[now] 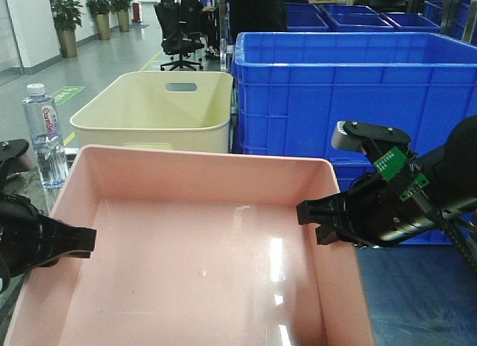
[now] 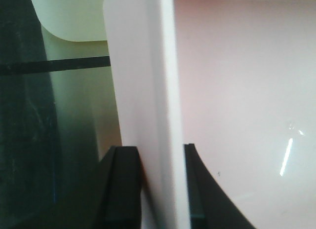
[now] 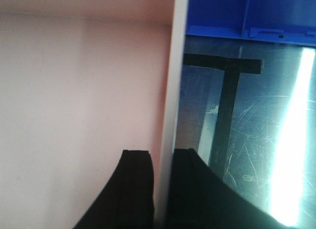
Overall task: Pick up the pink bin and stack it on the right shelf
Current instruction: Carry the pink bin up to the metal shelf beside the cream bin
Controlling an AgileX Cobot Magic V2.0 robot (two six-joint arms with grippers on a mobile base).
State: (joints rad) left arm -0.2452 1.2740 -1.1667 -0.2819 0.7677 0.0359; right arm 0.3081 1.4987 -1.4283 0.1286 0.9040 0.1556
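Across the foreground, the pink bin point(image 1: 201, 271) is sitting level between both arms. The left pincer point(image 1: 83, 241) is clamping the bin's left wall, with one finger point(image 2: 123, 189) outside and one inside. The right pincer point(image 1: 309, 215) is gripping the bin's right wall in the same way. Just outside that right wall, the right shelf point(image 3: 256, 140) is showing its glossy metal top; I cannot tell whether the bin's base is touching it. Behind the bin, a cream bin point(image 1: 156, 111) and a blue crate point(image 1: 350, 85) are standing side by side, and a water bottle point(image 1: 43, 133) is standing near the bin's far left corner.
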